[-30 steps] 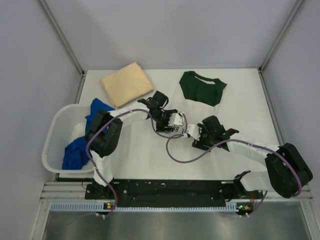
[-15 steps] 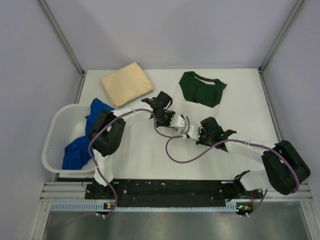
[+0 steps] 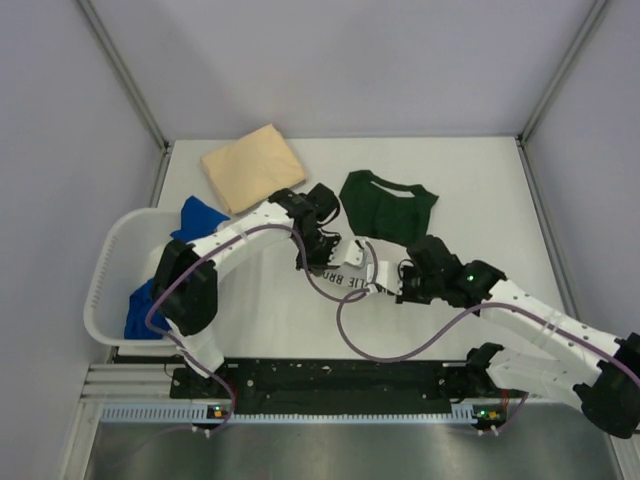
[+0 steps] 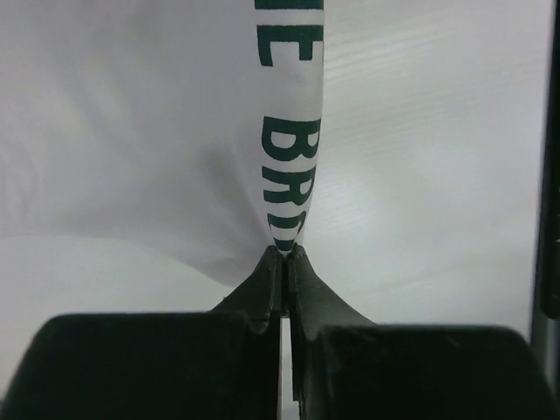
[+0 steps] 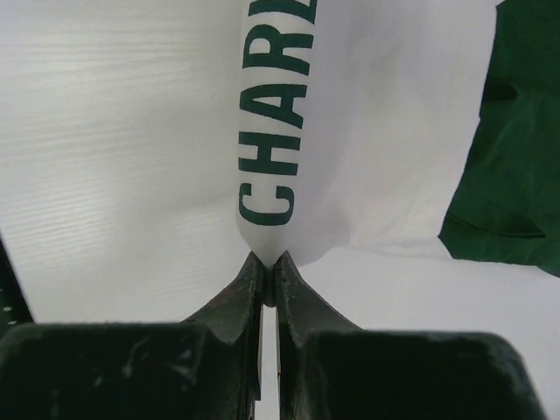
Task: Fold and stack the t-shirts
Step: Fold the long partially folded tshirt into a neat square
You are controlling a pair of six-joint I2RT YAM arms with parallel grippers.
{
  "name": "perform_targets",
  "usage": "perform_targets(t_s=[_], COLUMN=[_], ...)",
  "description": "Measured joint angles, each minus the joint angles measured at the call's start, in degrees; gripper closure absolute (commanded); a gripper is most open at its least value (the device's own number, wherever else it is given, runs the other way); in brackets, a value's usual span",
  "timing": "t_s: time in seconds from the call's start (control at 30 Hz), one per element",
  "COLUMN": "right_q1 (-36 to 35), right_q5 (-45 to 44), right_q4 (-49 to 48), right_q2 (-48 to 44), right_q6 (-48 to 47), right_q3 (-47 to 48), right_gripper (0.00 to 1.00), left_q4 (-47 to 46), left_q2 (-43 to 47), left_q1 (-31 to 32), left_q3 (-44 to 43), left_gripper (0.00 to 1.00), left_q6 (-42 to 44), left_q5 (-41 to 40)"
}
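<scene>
The white t-shirt with dark green sleeves (image 3: pixel 388 205) lies at the table's middle, its printed white part (image 3: pixel 352 276) lifted into a fold. My left gripper (image 3: pixel 322 262) is shut on the fold's left end, and the wrist view shows the green-lettered cloth (image 4: pixel 289 131) pinched at my left gripper (image 4: pixel 286 252). My right gripper (image 3: pixel 388 284) is shut on the fold's other end; lettered cloth (image 5: pixel 276 131) rises from my right gripper (image 5: pixel 264 259), with a green sleeve (image 5: pixel 516 175) beside it. A folded tan t-shirt (image 3: pixel 252 165) lies at the back left. Blue t-shirts (image 3: pixel 150 305) sit in the basket.
The white plastic basket (image 3: pixel 100 290) stands at the table's left edge, with one blue shirt (image 3: pixel 200 218) hanging over its far rim. Grey walls and metal frame posts close the table on three sides. Purple cables loop off both arms.
Both grippers went from open to shut on the white shirt's near edge. They then lifted it, and the green part slid nearer and to the left.
</scene>
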State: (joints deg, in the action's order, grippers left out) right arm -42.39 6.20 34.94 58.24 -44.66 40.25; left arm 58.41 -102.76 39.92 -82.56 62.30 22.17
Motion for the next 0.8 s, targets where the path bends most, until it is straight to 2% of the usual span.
perform_targets(t_s=[0.23,0.33,0.5,0.6,0.7,0.8], right_q1=[-3.76,-3.89,-3.52,0.48,8.98,17.00], right_q5=[6.16,8.13,9.62,10.84,12.50,13.75], right_q4=[16.85,21.99,24.63,24.04,20.55,13.94], right_q2=[-3.96,-5.07,-5.51,-4.24,-2.14,0.74], right_q6=[2.45,4.00,5.90,6.80,8.11,10.45], right_q3=[11.50,16.26,20.48,21.44,21.24,20.48], right_gripper=[1.00,1.00,1.00,1.00,1.00,1.00], left_q4=[13.53,16.02,17.27,17.46,18.29,17.88], left_q2=[7.87,9.18,9.29,8.90,5.79,-0.98], left_q1=[-0.04,-0.02,-0.59,-1.53,-2.73,-3.82], left_q3=[-1.03,-4.46,-13.46,-17.25,-21.66,-28.52], left_gripper=[1.00,1.00,1.00,1.00,1.00,1.00], left_q6=[-2.91,-4.39,-8.37,-11.08,-13.27,-15.32], left_q5=[5.38,6.67,5.18,3.15,1.09,-0.83])
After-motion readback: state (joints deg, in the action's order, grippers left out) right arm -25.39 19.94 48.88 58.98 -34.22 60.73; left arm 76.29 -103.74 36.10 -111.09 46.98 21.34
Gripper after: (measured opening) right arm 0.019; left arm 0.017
